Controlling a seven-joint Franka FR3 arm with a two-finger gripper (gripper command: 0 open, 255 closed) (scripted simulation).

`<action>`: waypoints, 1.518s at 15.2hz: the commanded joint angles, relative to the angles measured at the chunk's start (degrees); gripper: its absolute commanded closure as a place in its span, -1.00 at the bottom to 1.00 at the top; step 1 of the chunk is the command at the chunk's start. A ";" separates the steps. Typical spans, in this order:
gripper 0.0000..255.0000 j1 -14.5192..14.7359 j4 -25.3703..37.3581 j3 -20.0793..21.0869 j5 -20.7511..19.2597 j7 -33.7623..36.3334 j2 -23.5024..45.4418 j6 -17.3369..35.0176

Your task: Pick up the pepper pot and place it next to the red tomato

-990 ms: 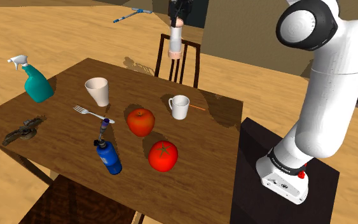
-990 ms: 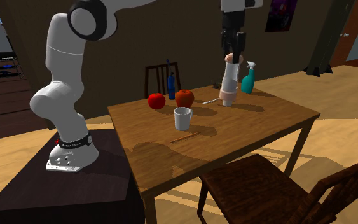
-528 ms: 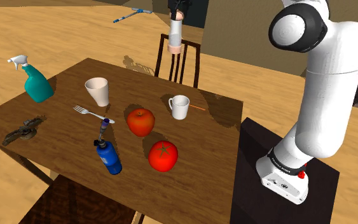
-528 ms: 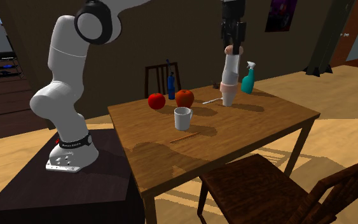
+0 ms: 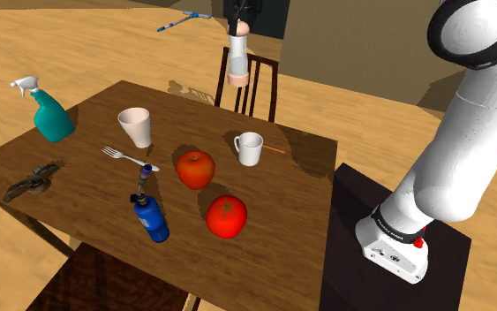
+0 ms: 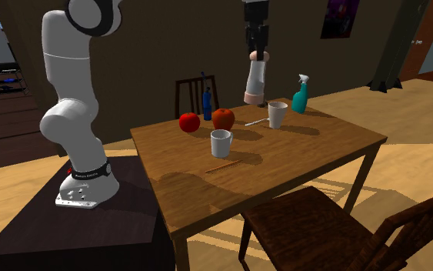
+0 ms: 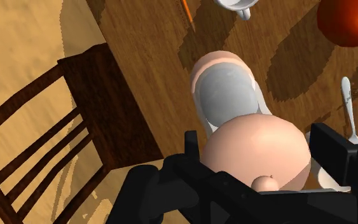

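i have the gripper [image 5: 240, 19] shut around the rounded top of the pepper pot [image 5: 237, 62], and the pot hangs upright from it, lifted clear of the tabletop [image 5: 87, 187]. in the wrist view both black fingers [image 7: 197, 150] press against the pale pink knob, with the pot's grey and white body [image 7: 229, 105] pointing down at the wood below.

from the second exterior view the pot [image 6: 254, 81] is high in the air beneath the gripper [image 6: 258, 52], above the stretch of tabletop [image 6: 322, 138] between the apple [image 6: 223, 118] and the white cup [image 6: 277, 114].

the red tomato [image 5: 226, 216] sits near the tabletop's near edge in the shoulder view, well apart from the pot. just beyond it is the apple [image 5: 195, 169], and to the tomato's left in that view stands a blue bottle [image 5: 151, 217]. a white mug [image 5: 249, 148] stands right of the apple, with a thin orange pencil [image 5: 275, 149] lying beside it. a fork [image 5: 124, 157] lies between the apple and the cup [image 5: 136, 126]. a teal spray bottle [image 5: 50, 113] stands at the far left corner in the shoulder view, and a small dark object [image 5: 33, 181] that i cannot identify lies near the left edge.

a dark wooden chair [image 5: 253, 84] stands at the far side of the tabletop, behind the hanging pot in the shoulder view. the arm's base sits on the dark stand [image 5: 361, 274] at the lower right of that view.
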 commanded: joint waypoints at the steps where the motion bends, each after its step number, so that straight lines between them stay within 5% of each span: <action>1: 1.00 1.46 -3.21 0.86 -0.34 2.37 -2.33 0.91; 13: 1.00 9.80 -14.13 7.65 -1.52 17.53 -10.91 2.95; 23: 1.00 9.65 -24.67 7.53 -1.18 17.50 -13.12 11.31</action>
